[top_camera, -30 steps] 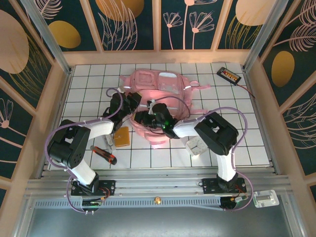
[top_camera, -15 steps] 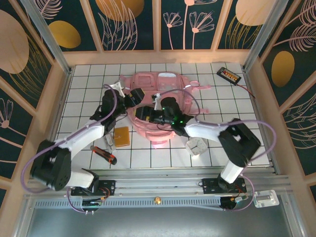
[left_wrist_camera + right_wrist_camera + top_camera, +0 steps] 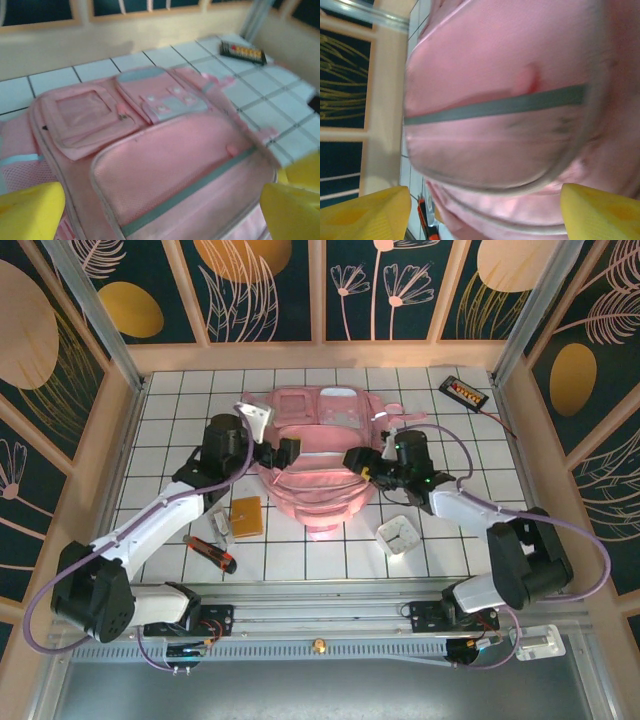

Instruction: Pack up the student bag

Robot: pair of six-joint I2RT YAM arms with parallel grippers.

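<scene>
Student bag [image 3: 318, 465]: one, lying flat mid-table.
Left gripper [image 3: 288, 449], right gripper [image 3: 356, 459]: two, both just released, now hanging with jaws apart at bag's left and right flanks. No insertion seen.
Lying near bag's front edge: one orange card [image 3: 247, 515], one red-handled tool [image 3: 210, 553], one white square item [image 3: 398, 535].

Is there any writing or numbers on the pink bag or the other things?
None can be read.
Student bag: no writing visible.
Black device: coloured marks, too small to read.
White square thing: dark marks, too small to read.
</scene>
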